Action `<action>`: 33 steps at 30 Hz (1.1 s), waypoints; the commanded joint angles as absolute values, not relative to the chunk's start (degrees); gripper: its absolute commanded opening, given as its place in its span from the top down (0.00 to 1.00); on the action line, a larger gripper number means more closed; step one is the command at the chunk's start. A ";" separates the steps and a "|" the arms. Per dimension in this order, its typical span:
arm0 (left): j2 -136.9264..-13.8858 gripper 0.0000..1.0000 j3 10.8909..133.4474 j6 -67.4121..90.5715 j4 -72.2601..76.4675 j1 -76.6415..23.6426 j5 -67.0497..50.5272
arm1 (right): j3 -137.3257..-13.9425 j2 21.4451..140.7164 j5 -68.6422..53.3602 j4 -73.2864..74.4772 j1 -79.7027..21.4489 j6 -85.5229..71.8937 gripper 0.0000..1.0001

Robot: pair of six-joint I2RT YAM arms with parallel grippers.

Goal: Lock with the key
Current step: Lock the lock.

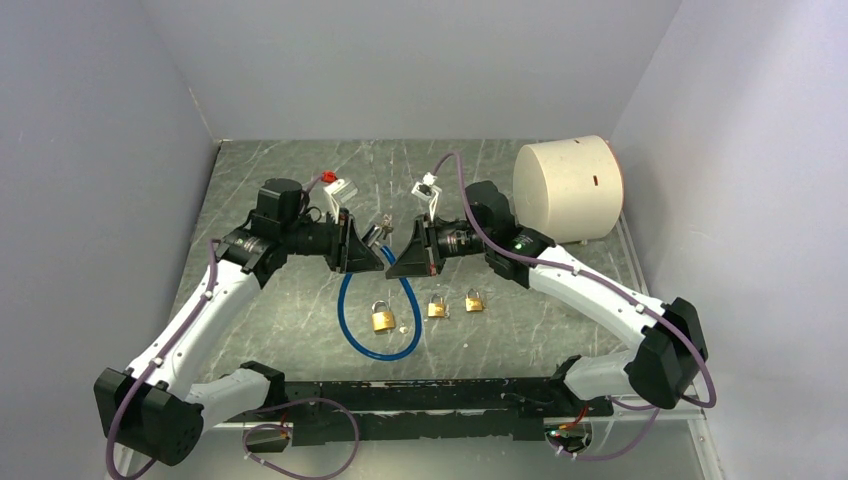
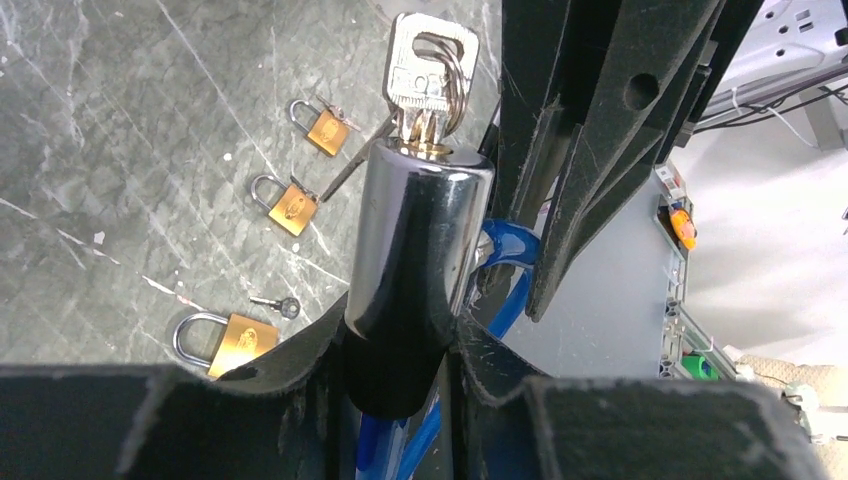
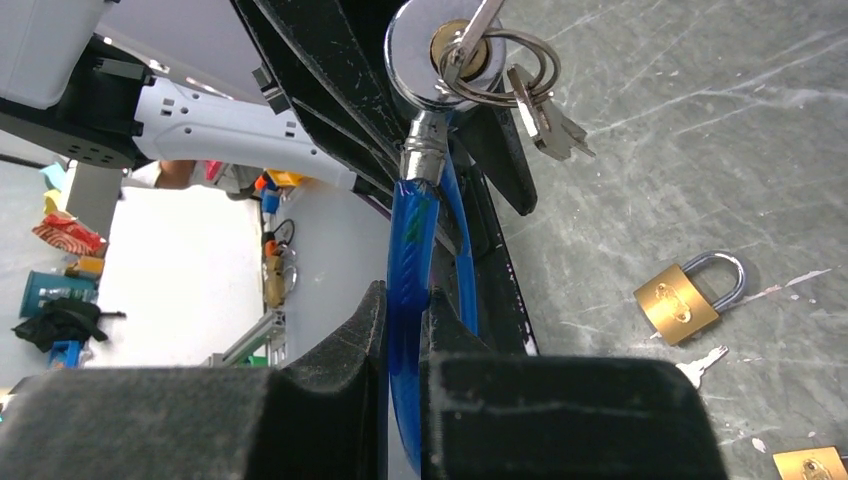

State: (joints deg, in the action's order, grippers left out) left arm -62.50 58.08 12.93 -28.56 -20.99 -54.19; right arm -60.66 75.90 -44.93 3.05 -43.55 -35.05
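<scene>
A chrome cable lock cylinder (image 2: 415,240) is held above the table between the two arms, with a key (image 2: 425,75) on a ring standing in its keyhole. My left gripper (image 2: 395,350) is shut on the cylinder's black lower end. In the right wrist view the cylinder's face (image 3: 420,50) shows the key (image 3: 470,35) and spare keys (image 3: 545,115) hanging from the ring. The blue cable (image 3: 408,260) runs down from the cylinder, and my right gripper (image 3: 405,340) is shut on it. From above, both grippers (image 1: 365,245) (image 1: 400,255) meet at the lock, and the cable loop (image 1: 360,335) hangs above the table.
Three small brass padlocks (image 1: 383,318) (image 1: 436,307) (image 1: 474,300) lie on the grey marbled table near the cable loop. A small loose key (image 2: 275,305) rests beside the nearest one. A large cream cylinder (image 1: 568,188) lies at the back right.
</scene>
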 commanded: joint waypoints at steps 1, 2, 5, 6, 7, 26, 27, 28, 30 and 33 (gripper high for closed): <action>-61.39 0.97 61.32 11.68 -29.41 -22.85 -60.55 | -60.41 77.17 -39.08 -1.31 -44.17 -35.55 1.00; -61.59 0.97 61.77 10.80 -31.21 -22.85 -59.97 | -60.60 77.37 -38.44 -1.25 -44.17 -36.04 1.00; -62.36 0.97 63.28 7.01 -37.14 -23.21 -59.25 | -60.70 77.56 -36.54 -3.65 -44.04 -38.31 1.00; -62.42 0.98 63.26 6.35 -38.29 -23.47 -59.11 | -60.65 77.80 -36.59 -5.35 -44.06 -39.65 1.00; -62.48 0.98 63.15 6.03 -38.51 -23.85 -58.90 | -60.96 78.36 -36.97 -6.61 -44.04 -40.21 1.00; -60.85 0.97 62.15 7.57 -37.70 -28.39 -51.12 | -60.20 81.14 -37.56 -7.03 -44.04 -42.47 0.96; -60.96 0.97 62.14 7.74 -37.66 -28.39 -50.90 | -59.70 80.86 -37.81 -7.54 -44.03 -42.86 0.95; -61.18 0.97 62.06 7.89 -37.56 -28.39 -51.00 | -59.23 80.72 -38.11 -8.01 -44.08 -43.22 0.95; -61.31 0.98 61.99 8.09 -37.20 -28.39 -51.40 | -58.27 80.57 -38.80 -9.21 -44.09 -44.09 0.93; -61.16 0.97 61.79 8.70 -36.52 -28.39 -51.02 | -57.14 80.35 -39.29 -9.99 -44.04 -45.05 0.88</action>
State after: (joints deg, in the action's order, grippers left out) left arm -62.65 60.20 6.52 -39.83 -24.75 -40.60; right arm -57.67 80.44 -45.34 -0.08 -44.03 -42.17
